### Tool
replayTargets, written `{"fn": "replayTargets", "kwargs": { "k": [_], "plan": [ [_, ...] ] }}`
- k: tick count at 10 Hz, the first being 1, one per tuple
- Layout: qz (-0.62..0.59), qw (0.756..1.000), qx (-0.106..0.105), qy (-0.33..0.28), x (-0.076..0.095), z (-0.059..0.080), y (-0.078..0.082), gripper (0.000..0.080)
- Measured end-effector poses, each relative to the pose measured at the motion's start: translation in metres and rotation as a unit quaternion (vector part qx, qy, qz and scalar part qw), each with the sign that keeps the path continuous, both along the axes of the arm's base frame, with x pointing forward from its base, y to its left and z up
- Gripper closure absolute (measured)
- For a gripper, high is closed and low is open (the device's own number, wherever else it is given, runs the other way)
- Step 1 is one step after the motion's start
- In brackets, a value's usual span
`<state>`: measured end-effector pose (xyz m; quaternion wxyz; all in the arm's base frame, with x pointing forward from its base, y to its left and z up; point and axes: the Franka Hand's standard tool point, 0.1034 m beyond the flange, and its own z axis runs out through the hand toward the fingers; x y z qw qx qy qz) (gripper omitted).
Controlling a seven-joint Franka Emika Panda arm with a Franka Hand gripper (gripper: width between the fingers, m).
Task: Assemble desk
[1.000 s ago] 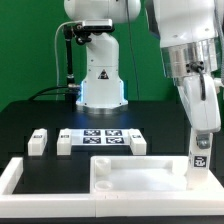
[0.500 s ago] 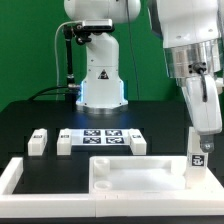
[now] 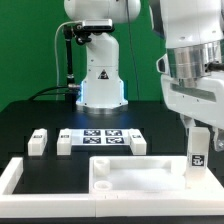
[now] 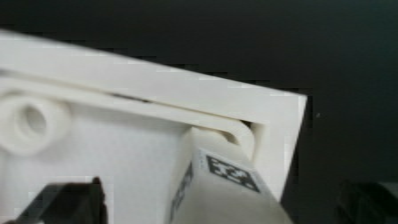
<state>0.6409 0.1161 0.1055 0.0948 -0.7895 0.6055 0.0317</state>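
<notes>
Tabletop [image 3: 140,178]: lies flat at 6 o'clock of marker board [image 3: 100,138].
Leg [image 3: 198,152]: stands upright at tabletop's 3 o'clock end.
Gripper [image 3: 200,124]: jaws wide apart, grips nothing, hangs at leg's 12 o'clock.

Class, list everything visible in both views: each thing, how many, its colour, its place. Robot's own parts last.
table: one, black.
border rail: one, white, front and exterior view's left.
marker board: one, white, four black tags, mid-table.
tabletop panel: one, white, inside the border rail.
loose legs: three, white, tagged, flanking the marker board.
upright leg: one, white, tagged, panel's corner, exterior view's right.
arm: one, white, base on table's far side.
end effector: one, grey-white, open, straddling upright leg.
</notes>
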Motion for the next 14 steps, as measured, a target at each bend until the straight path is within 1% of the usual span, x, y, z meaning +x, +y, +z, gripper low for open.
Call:
{"fn": "replayTargets", "kwargs": {
  "k": [1,3,4,5,6,7,8,9,10,11,12,14],
  "plan": [
    [0.007,1.0,0.0,-0.002,0.0,0.001,0.001,0.015],
    [0.098,0.995,-0.007,-0.019,0.0,0.0,0.0,0.015],
    [0.162,0.986,-0.016,-0.03,0.001,0.001,-0.003,0.015],
    [0.279,0.958,-0.046,-0.046,0.003,0.002,-0.012,0.015],
    [0.342,0.936,-0.064,-0.058,0.007,0.003,-0.013,0.015],
    [0.369,0.923,-0.075,-0.077,0.011,0.004,-0.011,0.015],
    [0.367,0.922,-0.082,-0.091,0.011,0.004,-0.008,0.015],
    [0.359,0.926,-0.079,-0.087,0.009,0.003,-0.008,0.015],
    [0.359,0.926,-0.08,-0.087,0.009,0.002,-0.008,0.0275],
    [0.342,0.933,-0.078,-0.085,0.009,0.002,-0.009,0.0275],
    [0.309,0.944,-0.079,-0.079,0.009,0.002,-0.014,0.0446],
    [0.261,0.96,-0.08,-0.069,0.01,0.001,-0.024,0.0446]
  ]
}}
